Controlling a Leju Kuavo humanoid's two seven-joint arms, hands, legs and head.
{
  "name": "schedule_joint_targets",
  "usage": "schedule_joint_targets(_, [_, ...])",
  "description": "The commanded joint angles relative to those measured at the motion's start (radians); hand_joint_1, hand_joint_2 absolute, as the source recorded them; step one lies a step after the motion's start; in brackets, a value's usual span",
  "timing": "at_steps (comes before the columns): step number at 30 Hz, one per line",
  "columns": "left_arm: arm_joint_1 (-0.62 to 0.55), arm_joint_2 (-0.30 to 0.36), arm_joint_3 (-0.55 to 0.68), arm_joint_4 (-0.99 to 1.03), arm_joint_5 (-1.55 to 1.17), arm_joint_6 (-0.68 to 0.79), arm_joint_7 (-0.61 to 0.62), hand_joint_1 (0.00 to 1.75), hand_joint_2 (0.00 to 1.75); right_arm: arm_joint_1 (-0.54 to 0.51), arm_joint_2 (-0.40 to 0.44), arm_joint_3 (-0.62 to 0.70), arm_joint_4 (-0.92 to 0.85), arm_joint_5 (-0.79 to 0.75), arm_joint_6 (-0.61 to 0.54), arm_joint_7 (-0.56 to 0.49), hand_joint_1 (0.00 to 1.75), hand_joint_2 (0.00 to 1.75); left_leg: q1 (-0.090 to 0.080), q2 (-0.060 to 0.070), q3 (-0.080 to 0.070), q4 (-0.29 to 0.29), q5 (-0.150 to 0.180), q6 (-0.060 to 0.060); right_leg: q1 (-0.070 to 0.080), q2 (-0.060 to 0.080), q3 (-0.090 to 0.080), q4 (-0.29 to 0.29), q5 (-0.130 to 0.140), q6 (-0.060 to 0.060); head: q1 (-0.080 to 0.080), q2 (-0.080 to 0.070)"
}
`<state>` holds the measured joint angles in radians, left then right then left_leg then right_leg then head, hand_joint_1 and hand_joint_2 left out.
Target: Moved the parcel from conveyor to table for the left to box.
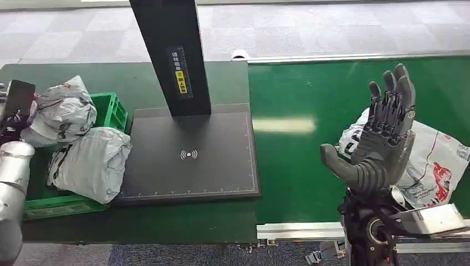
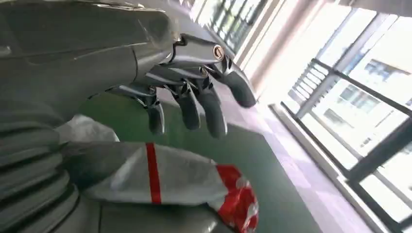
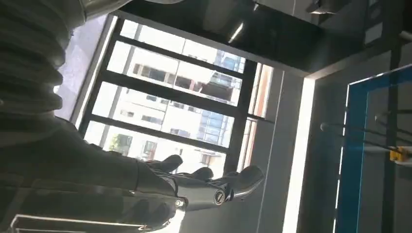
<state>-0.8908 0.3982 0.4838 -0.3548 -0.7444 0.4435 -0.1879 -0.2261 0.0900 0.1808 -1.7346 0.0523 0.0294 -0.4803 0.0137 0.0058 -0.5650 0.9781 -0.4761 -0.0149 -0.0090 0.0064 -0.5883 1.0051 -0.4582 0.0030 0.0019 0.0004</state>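
The right hand [image 1: 382, 149] hovers spread, palm forward, over the conveyor's parcel [image 1: 438, 160], apparently poised to grasp; left hand [image 2: 194, 92] spread, empty.

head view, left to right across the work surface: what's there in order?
Left arm → green crate with grey parcels → black scan pad → green conveyor belt → right hand, open, raised over the white parcel.
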Motion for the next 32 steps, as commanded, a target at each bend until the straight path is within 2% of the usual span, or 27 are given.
schedule_joint_targets(1, [-0.026,-0.110,0.121,-0.122,0.170,-0.107,-0.168,0.00,1.75,-0.046,0.009,-0.014,0.082,0.019,0.029,0.009,0.00,1.75,0.001,-0.003,0.000,0.000,0.000,0.001,0.001,-0.003,0.002,-0.001,0.000,0.000,0.000,0.000])
schedule_joint_targets(4, [0.021,-0.150,0.054,-0.242,0.297,-0.190,-0.206,0.00,1.75,-0.032,0.007,-0.017,0.070,0.024,0.029,0.016,0.00,1.75,0.000,-0.005,0.001,0.000,0.000,0.001,0.000,-0.004,0.003,-0.001,-0.001,0.000,0.000,0.000])
schedule_joint_targets(5, [0.042,-0.167,0.032,-0.295,0.349,-0.234,-0.199,0.00,0.00,-0.026,0.003,-0.016,0.069,0.024,0.028,0.016,0.00,1.75,0.000,-0.005,0.002,0.000,0.000,0.001,0.001,-0.005,0.004,-0.002,-0.001,0.000,0.000,0.000])
schedule_joint_targets(8, [0.087,-0.191,-0.035,-0.417,0.493,-0.274,-0.183,0.00,0.00,-0.025,-0.003,-0.014,0.076,0.024,0.027,0.016,0.00,1.75,0.000,-0.005,0.002,-0.001,0.001,0.001,0.000,-0.005,0.004,-0.002,-0.001,0.000,0.000,0.000])
schedule_joint_targets(10, [0.136,-0.213,-0.072,-0.552,0.613,-0.281,-0.263,0.00,0.00,-0.036,0.001,-0.010,0.091,0.021,0.025,0.016,0.00,1.75,0.000,-0.003,0.000,0.000,0.000,0.001,0.000,-0.003,0.002,-0.001,0.000,0.000,0.000,0.000])
schedule_joint_targets(11, [0.204,-0.234,-0.126,-0.702,0.646,-0.260,-0.299,0.00,1.75,-0.045,0.005,-0.006,0.109,0.019,0.021,0.019,0.00,1.75,0.000,-0.003,0.001,0.000,0.000,0.001,0.001,-0.003,0.003,-0.002,0.000,0.000,0.000,0.000])
schedule_joint_targets(12, [0.271,-0.256,-0.179,-0.835,0.658,-0.239,-0.325,0.00,1.75,-0.049,0.008,-0.003,0.124,0.017,0.015,0.022,0.00,1.75,0.000,-0.002,0.000,0.000,0.000,0.001,0.000,-0.002,0.002,-0.002,0.000,0.000,0.000,0.000])
schedule_joint_targets(13, [0.328,-0.272,-0.228,-0.935,0.668,-0.190,-0.290,0.00,1.75,-0.052,0.008,0.001,0.138,0.016,0.010,0.020,0.00,1.75,0.000,-0.001,0.002,-0.001,0.000,0.001,0.001,-0.002,0.003,-0.003,0.000,0.000,0.000,0.000])
schedule_joint_targets(19, [0.334,-0.242,-0.267,-0.927,0.706,-0.157,-0.282,0.00,1.75,-0.049,0.003,0.005,0.133,0.015,0.007,0.017,0.00,1.75,0.000,-0.003,0.001,0.000,0.000,0.001,0.000,-0.003,0.003,-0.001,0.000,0.000,0.000,0.000])
schedule_joint_targets(20, [0.372,-0.252,-0.292,-0.974,0.745,-0.208,-0.383,0.00,1.75,-0.047,0.006,0.003,0.140,0.008,0.004,0.026,0.00,1.75,0.000,-0.002,0.001,0.000,0.000,0.001,0.000,-0.002,0.002,-0.001,0.000,0.000,0.000,0.000])
schedule_joint_targets(22, [0.533,-0.315,-0.407,-1.166,0.756,-0.225,-0.440,0.00,1.75,-0.040,0.003,0.010,0.184,0.002,0.006,0.042,0.00,1.75,0.000,-0.001,0.002,-0.001,0.000,0.001,0.000,-0.001,0.004,-0.002,0.000,0.000,0.000,0.000])
schedule_joint_targets(24, [0.743,-0.383,-0.613,-1.322,0.749,-0.221,-0.480,0.00,1.75,-0.015,0.002,0.008,0.238,-0.016,0.016,0.061,0.00,1.75,-0.001,-0.002,0.007,-0.005,0.000,0.002,-0.001,-0.003,0.008,-0.006,0.000,0.001,0.000,0.000])
schedule_joint_targets(25, [0.806,-0.400,-0.707,-1.336,0.744,-0.226,-0.478,0.00,1.75,0.004,-0.003,0.010,0.259,-0.021,0.017,0.064,0.00,1.75,-0.002,-0.003,0.008,-0.005,0.000,0.002,-0.002,-0.003,0.009,-0.006,0.000,0.001,-0.002,0.000])
schedule_joint_targets(26, [0.862,-0.440,-0.781,-1.313,0.800,-0.244,-0.471,0.00,1.75,0.035,-0.002,0.006,0.284,-0.030,0.025,0.066,0.00,1.75,-0.003,-0.004,0.009,-0.005,0.000,0.002,-0.003,-0.005,0.009,-0.006,-0.001,0.001,-0.001,0.000])
schedule_joint_targets(27, [0.878,-0.451,-0.838,-1.259,0.793,-0.249,-0.465,0.00,1.75,0.064,-0.002,0.004,0.298,-0.034,0.031,0.064,0.00,1.75,-0.003,-0.006,0.012,-0.008,-0.001,0.002,-0.003,-0.007,0.014,-0.010,-0.001,0.002,-0.001,0.000])
schedule_joint_targets(29, [0.879,-0.495,-0.895,-1.092,0.937,-0.351,-0.431,0.00,1.75,0.126,0.002,-0.001,0.325,-0.044,0.041,0.057,0.00,1.75,-0.002,-0.005,0.008,-0.004,-0.002,0.001,-0.002,-0.006,0.011,-0.007,-0.002,0.002,0.000,0.000])
schedule_joint_targets(31, [0.873,-0.525,-0.938,-0.932,0.968,-0.403,-0.443,0.00,1.75,0.170,0.006,-0.001,0.350,-0.054,0.047,0.049,0.00,1.75,-0.004,-0.005,0.008,-0.004,-0.004,0.002,-0.004,-0.005,0.010,-0.006,-0.003,0.003,0.000,0.000])
schedule_joint_targets(32, [0.876,-0.532,-0.948,-0.898,0.997,-0.439,-0.433,0.00,1.75,0.180,0.008,0.000,0.355,-0.059,0.051,0.048,0.00,1.75,-0.004,-0.008,0.012,-0.007,-0.004,0.003,-0.004,-0.008,0.015,-0.009,-0.004,0.004,0.000,0.000])
